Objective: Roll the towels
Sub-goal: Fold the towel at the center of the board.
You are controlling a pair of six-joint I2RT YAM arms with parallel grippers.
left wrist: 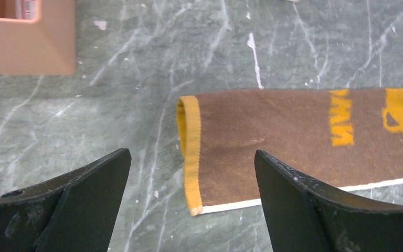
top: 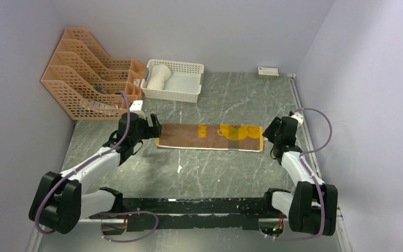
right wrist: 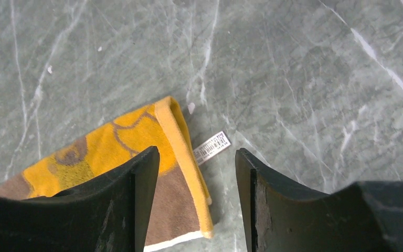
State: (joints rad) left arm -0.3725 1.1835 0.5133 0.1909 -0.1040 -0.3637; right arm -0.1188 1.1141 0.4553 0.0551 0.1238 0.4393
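Left gripper (left wrist: pixel 191 157) hangs spread wide just above the table (left wrist: pixel 84 121). Its jaws sit to either side of the yellow hem (left wrist: pixel 190 126) at the left end of the brown towel (left wrist: pixel 294 142), touching nothing. That towel lies flat and unrolled as a long strip. It runs across to the right gripper (right wrist: pixel 197 152), also spread, poised over the far hem with a white label (right wrist: pixel 211 147) poking out beside it. Farther back, the cream towel (top: pixel 157 77) looks already rolled and lies in the basket (top: pixel 189 97).

The step in hand therefore seems to be starting the brown roll. To do it well, take the hem squarely, turn it over tight on itself, and keep the long edges lined up so the roll does not cone. The right gripper could pin its end to stop the strip sliding.
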